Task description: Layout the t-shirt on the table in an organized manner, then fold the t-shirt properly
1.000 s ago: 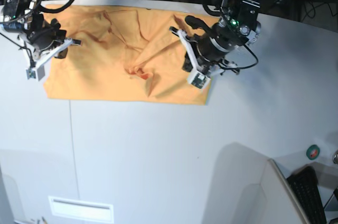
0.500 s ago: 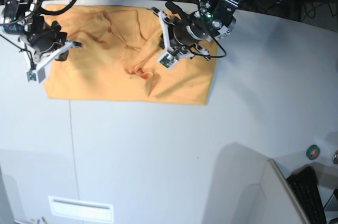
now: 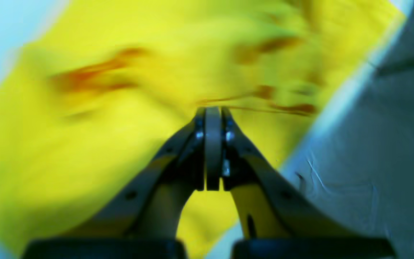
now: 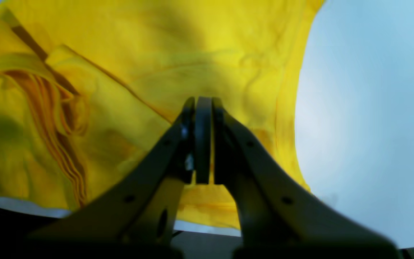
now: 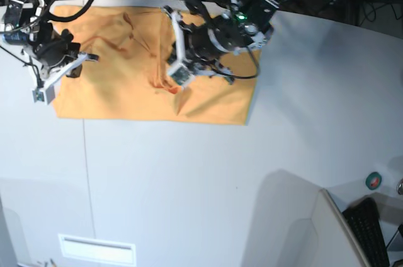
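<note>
T-shirt [image 5: 126, 84] under both arms

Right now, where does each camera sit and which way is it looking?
Base: high above the table, looking down; both arms show over the t-shirt.
Left wrist: on the left arm, looking past the shut left claw at blurred cloth and table edge.
Right wrist: on the right arm, looking past the shut right claw at wrinkled cloth.
All three share the shirt.
</note>
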`<move>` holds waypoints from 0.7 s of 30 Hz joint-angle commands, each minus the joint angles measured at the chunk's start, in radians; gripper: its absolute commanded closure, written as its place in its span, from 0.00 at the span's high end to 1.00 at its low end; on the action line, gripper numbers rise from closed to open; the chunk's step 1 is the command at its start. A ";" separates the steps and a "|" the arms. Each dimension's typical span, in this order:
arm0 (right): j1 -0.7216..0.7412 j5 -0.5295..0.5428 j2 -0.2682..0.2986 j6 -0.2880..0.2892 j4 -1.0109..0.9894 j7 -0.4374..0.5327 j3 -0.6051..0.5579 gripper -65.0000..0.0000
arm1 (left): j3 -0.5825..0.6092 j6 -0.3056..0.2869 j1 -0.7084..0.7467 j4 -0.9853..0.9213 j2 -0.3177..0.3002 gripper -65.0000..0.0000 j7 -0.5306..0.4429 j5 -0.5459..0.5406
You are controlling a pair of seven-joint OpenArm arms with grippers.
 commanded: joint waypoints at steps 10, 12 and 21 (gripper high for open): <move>0.032 0.019 0.002 0.005 0.082 0.019 -0.521 0.00 | -0.851 0.007 0.115 -0.034 -0.024 0.00 -0.007 0.001; 0.069 0.019 -0.001 0.003 0.052 0.016 -0.609 0.00 | -0.989 0.007 0.095 -0.090 -0.024 0.00 -0.007 -0.069; 0.252 0.021 -0.064 0.003 -0.297 0.093 -0.678 0.00 | -1.269 -0.125 0.107 -0.246 -0.064 0.00 -0.004 -0.413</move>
